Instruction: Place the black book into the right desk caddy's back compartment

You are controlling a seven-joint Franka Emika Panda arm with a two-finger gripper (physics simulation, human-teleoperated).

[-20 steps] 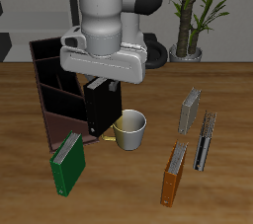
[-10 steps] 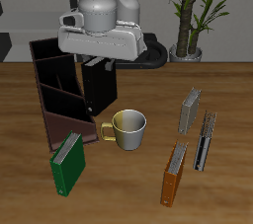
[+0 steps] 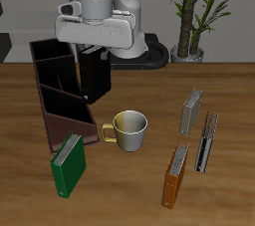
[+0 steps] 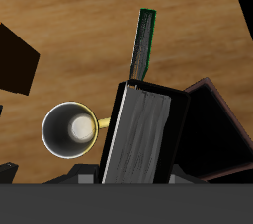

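Note:
My gripper (image 3: pixel 94 55) is shut on the top of the black book (image 3: pixel 96 77) and holds it upright in the air. The book hangs beside the right desk caddy (image 3: pixel 66 128), a long dark reddish-brown box, about level with its far half. The back compartment (image 3: pixel 46 55) is the caddy's far end section, and the book's lower edge is above the table next to it. In the wrist view the black book (image 4: pixel 144 135) shows its grey page edges, with the caddy (image 4: pixel 213 129) beside it.
A cream mug (image 3: pixel 128 130) stands near the caddy's front end and shows in the wrist view (image 4: pixel 71 129). A green book (image 3: pixel 68 163) lies in front of the caddy. A grey book (image 3: pixel 191 112), a striped book (image 3: pixel 206 141) and an orange book (image 3: pixel 176 176) lie across the table. A plant (image 3: pixel 193 11) stands at the back.
My gripper has lifted the black book off the table and carried it up and toward the back, along the caddy's side. The mug is now fully uncovered.

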